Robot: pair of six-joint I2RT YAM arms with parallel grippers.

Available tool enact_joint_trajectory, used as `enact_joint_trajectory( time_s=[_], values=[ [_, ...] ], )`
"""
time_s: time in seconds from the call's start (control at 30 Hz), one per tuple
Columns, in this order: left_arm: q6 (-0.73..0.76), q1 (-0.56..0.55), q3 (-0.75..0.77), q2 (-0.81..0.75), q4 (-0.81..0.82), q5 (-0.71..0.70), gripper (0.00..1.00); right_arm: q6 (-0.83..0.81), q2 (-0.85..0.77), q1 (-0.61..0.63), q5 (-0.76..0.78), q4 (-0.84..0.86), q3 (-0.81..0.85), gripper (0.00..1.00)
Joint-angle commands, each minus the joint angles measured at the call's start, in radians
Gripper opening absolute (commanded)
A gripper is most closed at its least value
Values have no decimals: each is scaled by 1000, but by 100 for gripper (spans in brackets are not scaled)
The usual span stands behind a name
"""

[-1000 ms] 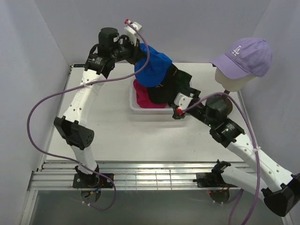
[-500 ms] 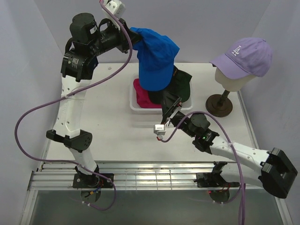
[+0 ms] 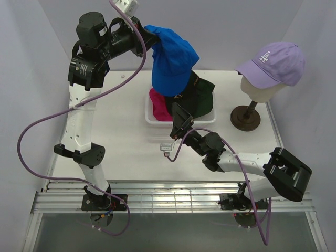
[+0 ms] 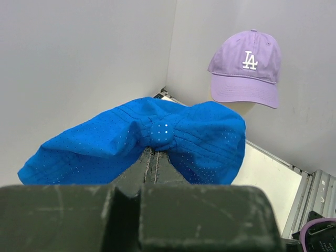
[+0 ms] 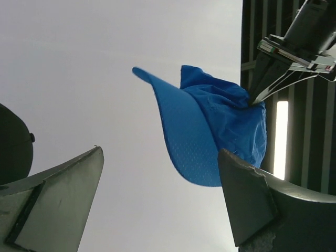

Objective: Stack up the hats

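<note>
At the top centre of the overhead view, the left claw (image 4: pixel 154 155) is pinching the crown of the bright blue cap (image 3: pixel 173 58), which hangs in the air above the white basket (image 3: pixel 157 122), while the right claw (image 3: pixel 177 122), spread wide and empty, sits mid-frame at the basket's lower edge.

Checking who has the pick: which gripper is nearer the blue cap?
Left. The left gripper is shut on the blue cap at its crown, holding it up above the basket. The right gripper is open and lower down, by the basket's near side, apart from the cap.
</note>
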Motion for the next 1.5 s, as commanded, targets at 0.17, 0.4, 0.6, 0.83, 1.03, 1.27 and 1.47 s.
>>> enact_joint_trajectory(
  time_s=[0.17,0.4,0.6,0.83,1.03,1.27,1.47],
  values=[
    [-33,0,36,-11,11,43,0,-304,66,-28,-1,317,109,96],
    [-47,0,13,-23,9,70,0,-327,112,-82,-25,326,195,98],
    [-52,-2,1,-28,9,78,0,-345,160,-97,-70,324,264,98],
    [-58,0,-33,-35,6,81,0,-350,186,-95,-83,306,303,92],
    [-56,0,-67,-34,2,55,0,-347,175,-83,-73,294,287,55],
    [-15,-2,-169,-48,-3,-34,0,-276,141,-56,-1,255,247,8],
    [94,32,-292,-112,-70,-223,85,262,22,18,359,-272,319,8]
  ],
)
